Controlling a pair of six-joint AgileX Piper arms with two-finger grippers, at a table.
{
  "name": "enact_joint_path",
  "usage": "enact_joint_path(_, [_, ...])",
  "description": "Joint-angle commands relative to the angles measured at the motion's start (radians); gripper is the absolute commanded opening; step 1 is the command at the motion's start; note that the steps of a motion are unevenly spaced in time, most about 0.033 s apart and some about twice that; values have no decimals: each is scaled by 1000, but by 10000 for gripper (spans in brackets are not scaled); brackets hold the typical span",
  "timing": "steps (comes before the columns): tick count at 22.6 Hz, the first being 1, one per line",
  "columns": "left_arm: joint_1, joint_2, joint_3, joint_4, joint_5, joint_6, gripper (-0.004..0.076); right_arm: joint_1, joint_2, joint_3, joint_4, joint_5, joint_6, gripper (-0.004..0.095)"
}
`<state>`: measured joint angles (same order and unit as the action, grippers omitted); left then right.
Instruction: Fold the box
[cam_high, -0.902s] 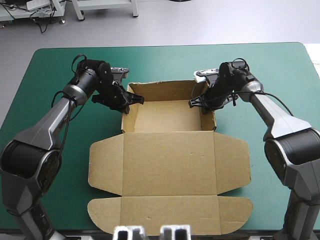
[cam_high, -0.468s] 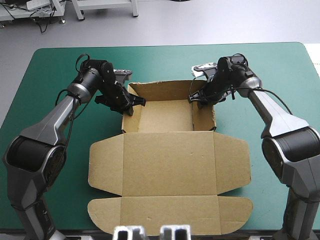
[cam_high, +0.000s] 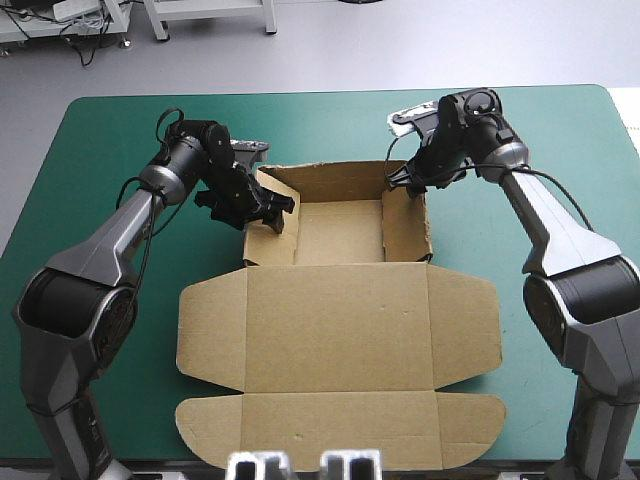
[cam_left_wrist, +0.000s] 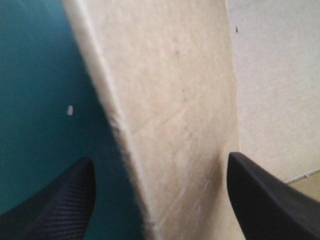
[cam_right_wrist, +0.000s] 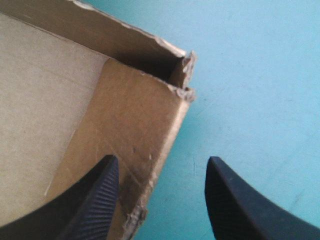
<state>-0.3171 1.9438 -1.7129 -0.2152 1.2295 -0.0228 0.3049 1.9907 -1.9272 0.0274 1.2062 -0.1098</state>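
Left arm (cam_high: 110, 240) and right arm (cam_high: 555, 225) both reach forward, forearms angled in toward each other. Left gripper (cam_high: 268, 205) (cam_left_wrist: 160, 161): my fingers stand well apart, tips pointing down and inward. Right gripper (cam_high: 405, 182) (cam_right_wrist: 162, 160): fingers likewise parted, wrist held high, tips down.

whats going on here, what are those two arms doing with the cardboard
Two robot arms are folding a brown box on the teal-green table. Its far part already stands up as an open tray; the lid and its flaps lie flat toward the near edge. The left gripper is at the tray's left wall, open and straddling it. The right gripper is at the far right corner, also open, astride the right wall.
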Motion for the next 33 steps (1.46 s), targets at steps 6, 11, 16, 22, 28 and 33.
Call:
enact_joint_path(6, [1,-57,-252,28,65,-57,534,-1,-63,-181,-13,50,-2,500])
enact_joint_path(11, [1,-116,-410,-82,65,-73,519,-1,-132,-227,-6,50,-36,496])
enact_joint_path(16, [1,-320,-423,-3,65,-20,344,-1,-211,-223,37,50,-10,452])
enact_joint_path(22, [1,-595,-313,20,65,81,69,-1,-222,-75,59,50,1,422])
enact_joint_path(28, [1,-926,216,101,48,115,40,-8,-220,178,80,-48,6,422])
enact_joint_path(33, [1,-1158,530,115,-42,106,40,-8,-211,205,108,-76,10,421])
